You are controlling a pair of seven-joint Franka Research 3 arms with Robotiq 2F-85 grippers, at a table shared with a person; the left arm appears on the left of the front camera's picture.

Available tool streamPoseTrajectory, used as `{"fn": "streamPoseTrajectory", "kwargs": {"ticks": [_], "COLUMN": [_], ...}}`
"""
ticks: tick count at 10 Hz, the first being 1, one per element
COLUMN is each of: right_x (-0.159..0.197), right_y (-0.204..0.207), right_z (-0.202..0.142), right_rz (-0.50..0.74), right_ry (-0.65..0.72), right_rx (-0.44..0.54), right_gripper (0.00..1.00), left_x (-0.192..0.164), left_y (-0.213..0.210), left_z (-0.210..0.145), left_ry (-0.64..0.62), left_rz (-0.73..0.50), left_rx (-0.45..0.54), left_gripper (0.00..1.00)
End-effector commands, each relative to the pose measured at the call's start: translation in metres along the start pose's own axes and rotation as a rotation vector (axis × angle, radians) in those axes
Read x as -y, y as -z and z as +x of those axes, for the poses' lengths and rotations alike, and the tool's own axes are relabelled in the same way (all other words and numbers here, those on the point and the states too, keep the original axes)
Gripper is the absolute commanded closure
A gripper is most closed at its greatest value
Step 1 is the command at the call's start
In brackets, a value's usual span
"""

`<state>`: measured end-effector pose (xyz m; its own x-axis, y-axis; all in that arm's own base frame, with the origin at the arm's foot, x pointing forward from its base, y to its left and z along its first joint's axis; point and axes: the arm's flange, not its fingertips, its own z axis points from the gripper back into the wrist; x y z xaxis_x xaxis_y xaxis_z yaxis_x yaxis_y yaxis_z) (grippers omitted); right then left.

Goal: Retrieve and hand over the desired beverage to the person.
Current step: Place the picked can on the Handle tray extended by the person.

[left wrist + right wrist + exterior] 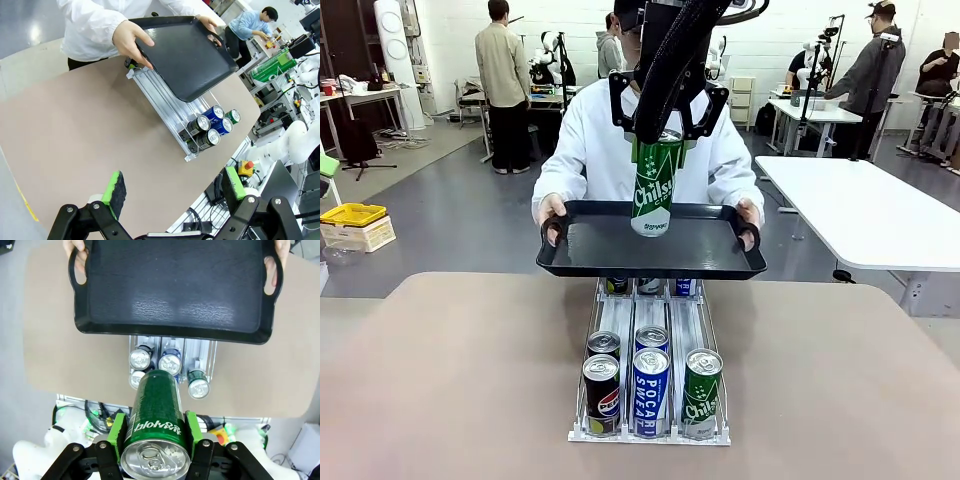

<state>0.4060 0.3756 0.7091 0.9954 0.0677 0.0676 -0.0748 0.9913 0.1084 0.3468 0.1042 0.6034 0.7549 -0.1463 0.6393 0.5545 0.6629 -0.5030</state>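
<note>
A tall green Chilsung can (655,185) hangs upright in my right gripper (668,125), which is shut on its upper part. In the right wrist view the can (157,425) sits between the green pads (118,432), in the air on my side of the tray's near rim and apart from it. The person (590,140) in a white hooded jacket holds the flat black tray (650,268) by both handles over the far end of the can rack. My left gripper (174,185) stands open and holds nothing, above the table's left part.
A clear can rack (620,320) lies mid-table with a Pepsi can (601,395), a Pocari Sweat can (651,390) and a green can (701,393) at its front. Brown tabletop (450,370) spreads on both sides. White tables and other people stand behind.
</note>
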Motion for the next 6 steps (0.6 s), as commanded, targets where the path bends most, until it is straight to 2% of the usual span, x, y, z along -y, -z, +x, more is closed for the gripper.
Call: {"fn": "streamPoseTrajectory", "kwargs": {"ticks": [1,6], "right_x": [0.0030,0.0030], "right_y": [-0.0022,-0.0022], "right_z": [-0.0054,-0.0054], "right_rz": [0.013,0.013], "right_ry": [0.009,0.009], "right_rx": [0.001,0.001], "right_gripper": [0.55,0.55], "left_x": [-0.0009,-0.0009], "left_y": [-0.0005,-0.0005], "left_z": [0.0003,0.0003], "left_ry": [0.017,0.017], "left_rz": [-0.012,-0.012], "left_rx": [0.011,0.011], "left_gripper": [0.00,0.00]}}
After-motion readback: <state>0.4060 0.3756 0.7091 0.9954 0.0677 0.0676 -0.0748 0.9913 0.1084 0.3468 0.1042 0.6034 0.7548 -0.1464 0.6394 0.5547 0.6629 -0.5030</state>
